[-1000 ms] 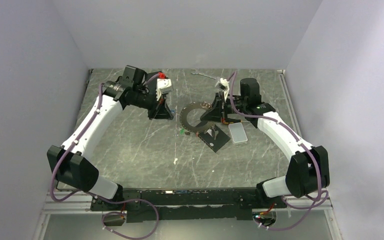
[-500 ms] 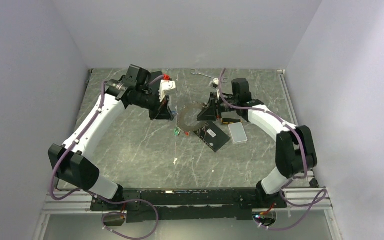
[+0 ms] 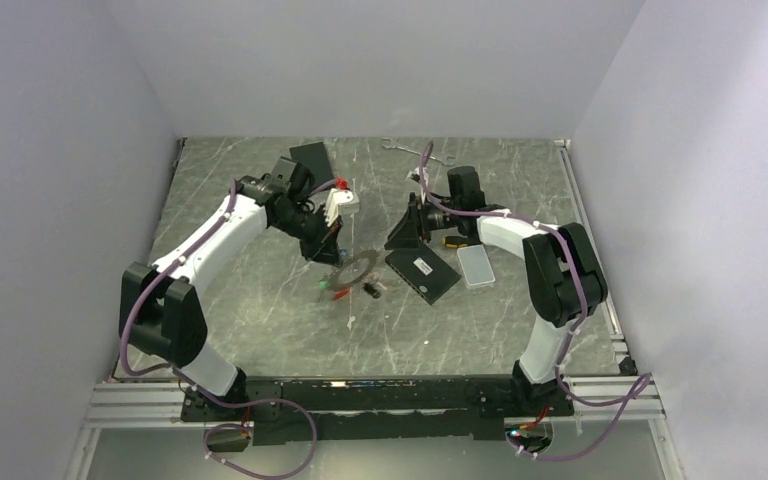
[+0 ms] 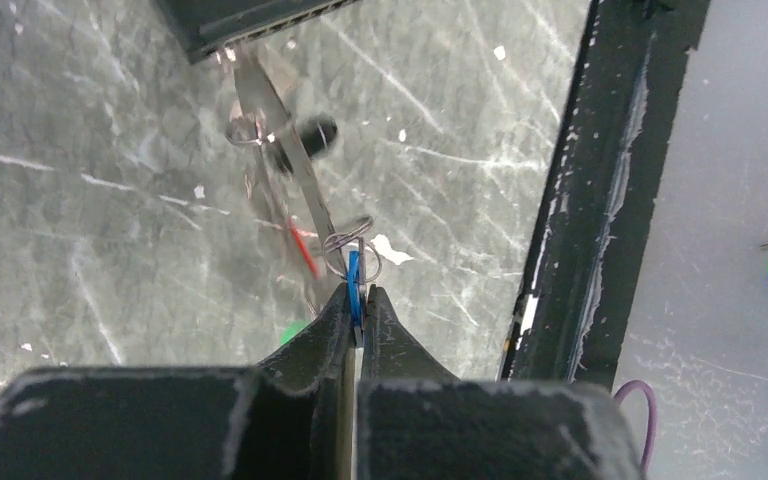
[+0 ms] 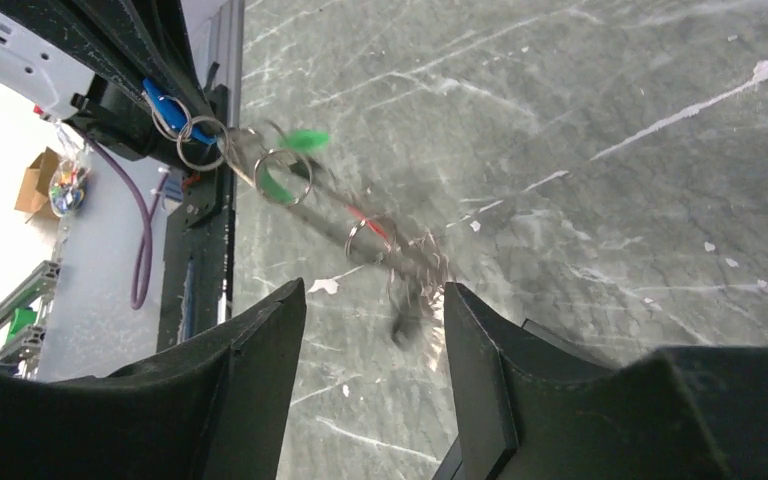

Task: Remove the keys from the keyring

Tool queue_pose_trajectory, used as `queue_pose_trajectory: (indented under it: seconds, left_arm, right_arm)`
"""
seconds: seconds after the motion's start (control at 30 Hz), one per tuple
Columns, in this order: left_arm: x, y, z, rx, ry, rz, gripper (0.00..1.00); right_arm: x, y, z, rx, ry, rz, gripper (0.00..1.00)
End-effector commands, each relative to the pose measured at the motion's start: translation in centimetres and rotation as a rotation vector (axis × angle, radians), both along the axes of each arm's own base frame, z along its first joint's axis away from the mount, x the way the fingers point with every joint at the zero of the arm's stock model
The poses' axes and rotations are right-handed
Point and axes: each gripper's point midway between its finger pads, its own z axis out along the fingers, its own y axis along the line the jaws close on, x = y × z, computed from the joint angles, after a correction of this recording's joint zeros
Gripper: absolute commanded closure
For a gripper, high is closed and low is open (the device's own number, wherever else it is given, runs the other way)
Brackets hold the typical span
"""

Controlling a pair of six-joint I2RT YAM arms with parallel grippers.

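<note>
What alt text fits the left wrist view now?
The left gripper is shut on a blue key; the blurred keyring stretches away from it over the table. A red key, a green key and a dark key show along it.

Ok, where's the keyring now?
Centre of the top view, the keyring hangs tilted from the left gripper, which pinches a blue key on it, just left of the flat black box.

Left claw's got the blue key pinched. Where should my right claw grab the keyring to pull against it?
Probably the arc of the keyring facing the open right claw, approached from the right; that stretch looks bare. The ring tilts down from the blue key in the shut left claw, and the other keys cluster along its near edge.
</note>
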Motion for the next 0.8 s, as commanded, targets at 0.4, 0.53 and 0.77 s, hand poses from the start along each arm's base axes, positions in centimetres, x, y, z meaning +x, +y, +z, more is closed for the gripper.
queue_pose_trajectory:
  seconds: [0.4, 0.53, 0.77]
  left_arm:
    - [2.6, 0.4, -1.1, -0.033, 0.124, 0.08, 1.0]
    - [2.8, 0.0, -0.7, -0.06, 0.159, 0.09, 1.0]
    - [2.7, -0.3, -0.3, -0.083, 0.182, 0.082, 1.0]
  right_arm:
    - [-0.6, 0.5, 5.1, -0.079, -0.386, -0.037, 0.52]
    - [-2.7, 2.0, 5.3, -0.112, -0.461, -0.021, 0.53]
    - [-3.4, 4.7, 4.4, -0.16, -0.55, -0.011, 0.55]
